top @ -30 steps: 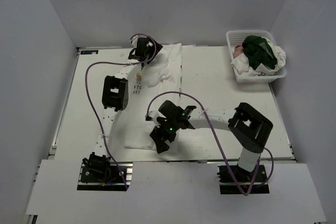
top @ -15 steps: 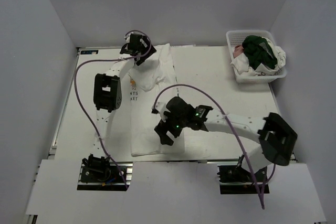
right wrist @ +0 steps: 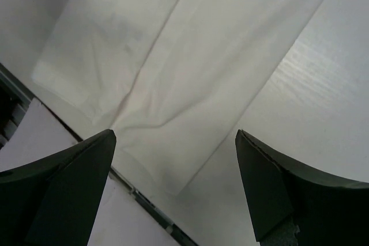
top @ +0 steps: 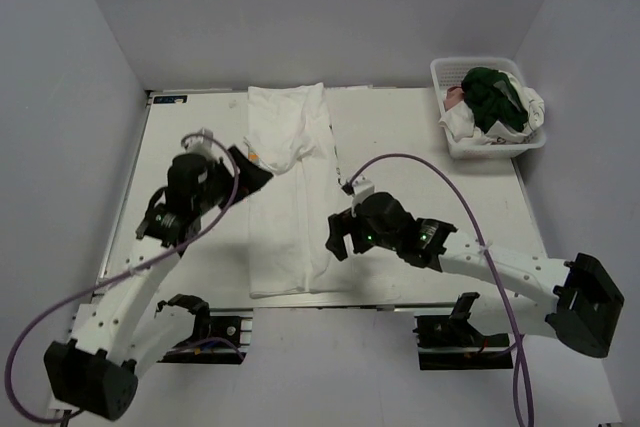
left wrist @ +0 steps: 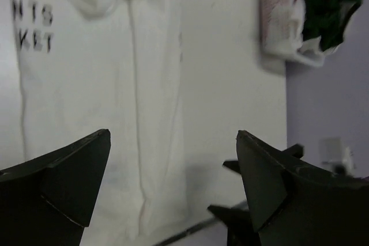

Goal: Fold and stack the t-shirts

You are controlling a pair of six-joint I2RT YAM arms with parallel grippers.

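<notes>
Though already narrowed lengthwise into a long strip, calls for the crosswise folds yet. Finds the white t-shirt (top: 290, 217) flat on the surface (top: 420, 137), on the left arm's side of centre, running from the far edge to the near edge, with dark lettering (left wrist: 33, 24) showing along its left side toward the collar end. Finds the left end effector (left wrist: 172, 137) over the strip's left edge, fingers spread wide, gripping nothing. Finds the right end effector (right wrist: 176, 136) just right of the strip toward its hem end, likewise spread wide and bare. Leaves the dark green shirt (top: 492, 92), the pink shirt (top: 455, 97) and a plain white shirt (top: 530, 107) heaped in the basket (top: 487, 151) at the far right corner, well apart. Looks to be between folds, with shortening not begun. Next, probably: lower both onto one end of the strip, pinch its two corners, lift and carry them toward the other end, keeping edges square. Beware a shallow pinch taking only the top layer.
</notes>
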